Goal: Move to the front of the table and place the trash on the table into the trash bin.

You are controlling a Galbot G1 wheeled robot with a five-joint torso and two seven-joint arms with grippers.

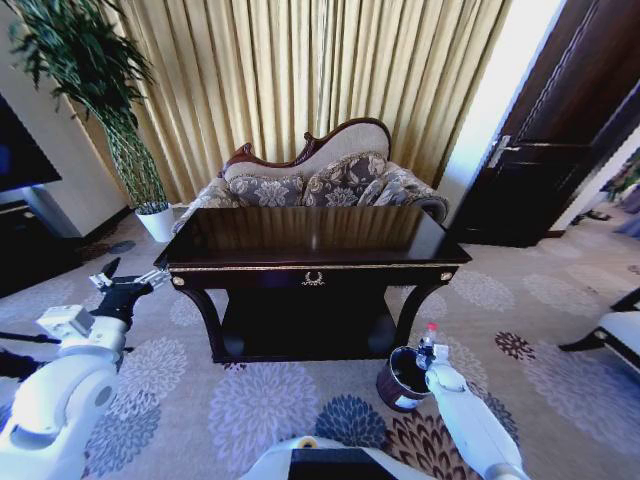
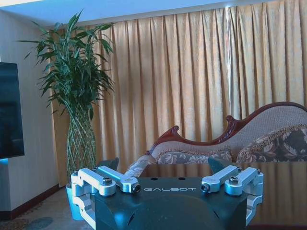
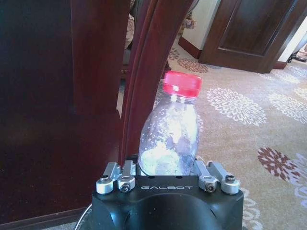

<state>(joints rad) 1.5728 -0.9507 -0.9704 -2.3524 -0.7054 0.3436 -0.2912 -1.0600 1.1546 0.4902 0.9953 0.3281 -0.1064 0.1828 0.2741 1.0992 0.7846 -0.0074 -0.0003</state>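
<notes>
The right gripper point(image 1: 428, 352) is opening round the bottle point(image 3: 171, 134), red cap up, just above the bin point(image 1: 400, 378) at about four o'clock from the table point(image 1: 310, 240). This looks like the drop step: next it needs only to finish letting go squarely over the bin's mouth. The left gripper point(image 1: 118, 285) waits at nine o'clock, fingers spread.

The bottle point(image 3: 170, 134) base is hidden behind the right claw point(image 3: 168, 168); the bin's point(image 1: 398, 378) contents cannot be made out.
</notes>
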